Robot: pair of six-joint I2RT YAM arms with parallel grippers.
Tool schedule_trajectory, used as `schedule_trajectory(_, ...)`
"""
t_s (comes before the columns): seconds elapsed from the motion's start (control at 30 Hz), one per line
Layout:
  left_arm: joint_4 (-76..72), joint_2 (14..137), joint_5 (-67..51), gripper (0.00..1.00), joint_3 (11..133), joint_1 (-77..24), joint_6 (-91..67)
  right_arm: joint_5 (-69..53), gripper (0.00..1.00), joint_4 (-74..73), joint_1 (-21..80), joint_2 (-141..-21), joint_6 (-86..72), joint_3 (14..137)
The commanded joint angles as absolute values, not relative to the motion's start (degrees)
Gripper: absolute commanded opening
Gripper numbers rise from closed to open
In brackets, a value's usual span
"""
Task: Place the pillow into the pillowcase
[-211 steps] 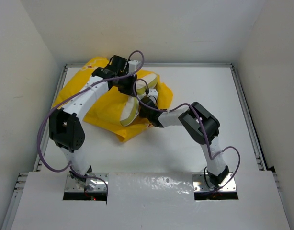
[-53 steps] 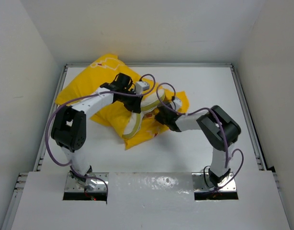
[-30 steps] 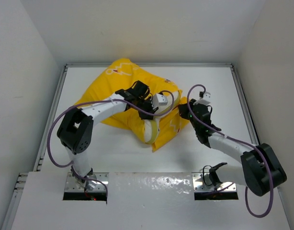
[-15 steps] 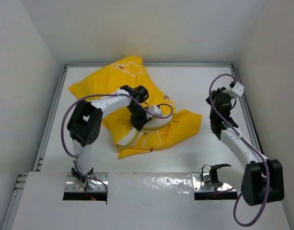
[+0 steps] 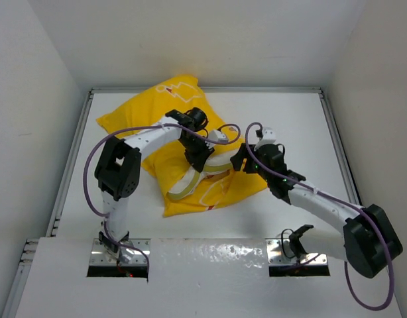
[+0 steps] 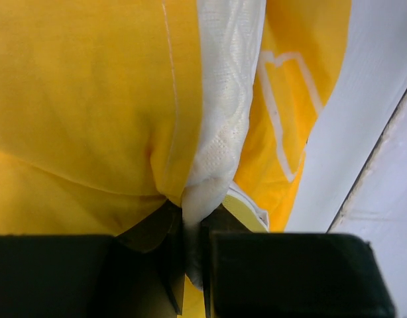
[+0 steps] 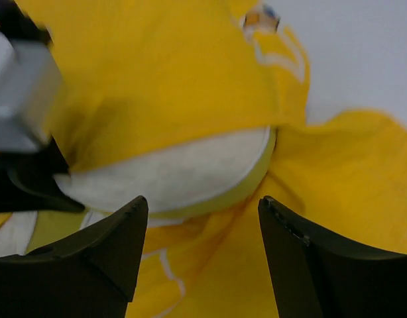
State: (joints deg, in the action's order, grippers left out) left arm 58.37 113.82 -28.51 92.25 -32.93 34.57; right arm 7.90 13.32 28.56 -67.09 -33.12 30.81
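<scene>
The yellow pillowcase (image 5: 145,120) lies crumpled from the table's back left to its front middle, with the cream pillow (image 5: 192,180) partly inside it. A curved cream face and yellow edge band of the pillow show at the pillowcase's opening. My left gripper (image 5: 202,161) is shut on a fold of the pillow's white quilted cloth (image 6: 227,99), with yellow pillowcase (image 6: 84,99) on either side. My right gripper (image 5: 238,161) hovers open at the pillowcase's right edge. In the right wrist view its fingers (image 7: 97,258) straddle nothing, above the pillow (image 7: 170,175) and pillowcase (image 7: 362,179).
Both things lie on a white table (image 5: 303,126), boxed in by white walls and a metal rail (image 5: 339,152) along each side. The left arm's purple cable (image 5: 91,159) loops beside the pillowcase. A white panel (image 5: 210,265) covers the near edge.
My right gripper has opened and swung from the far right back to the pillowcase's right edge. The left gripper keeps its hold and has shifted slightly.
</scene>
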Motion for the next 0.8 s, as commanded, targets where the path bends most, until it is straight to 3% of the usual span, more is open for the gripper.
schedule_trajectory(0.0,54.67,114.7,-31.64,0.0,93.87,-32.17,29.89,11.24,0.69,13.8,34.42,-65.3,-42.97,29.44)
schedule_trajectory(0.17,52.21,115.31,-30.59,0.0,92.9,-32.17,27.25,15.12,0.83,10.63,39.11,-74.14,-45.0,32.34)
schedule_trajectory(0.6,53.61,114.43,-29.53,0.0,93.25,-32.25,28.83,22.58,0.79,13.73,41.13,-95.07,-51.33,36.29)
schedule_trajectory(0.63,53.61,114.35,-29.44,0.0,93.16,-32.26,28.83,23.63,0.75,12.23,41.05,-96.58,-51.68,38.56)
schedule_trajectory(0.7,53.96,113.91,-29.18,0.0,92.99,-32.17,29.35,28.88,0.58,7.06,41.04,-99.39,-53.78,40.86)
schedule_trajectory(0.73,54.31,113.65,-29.09,0.0,92.99,-32.17,29.96,31.53,0.32,-2.54,41.04,-102.01,-57.79,43.74)
schedule_trajectory(0.77,55.01,113.12,-29.18,0.0,93.08,-31.82,30.23,33.99,0.18,-7.77,41.13,-103.08,-60.09,45.07)
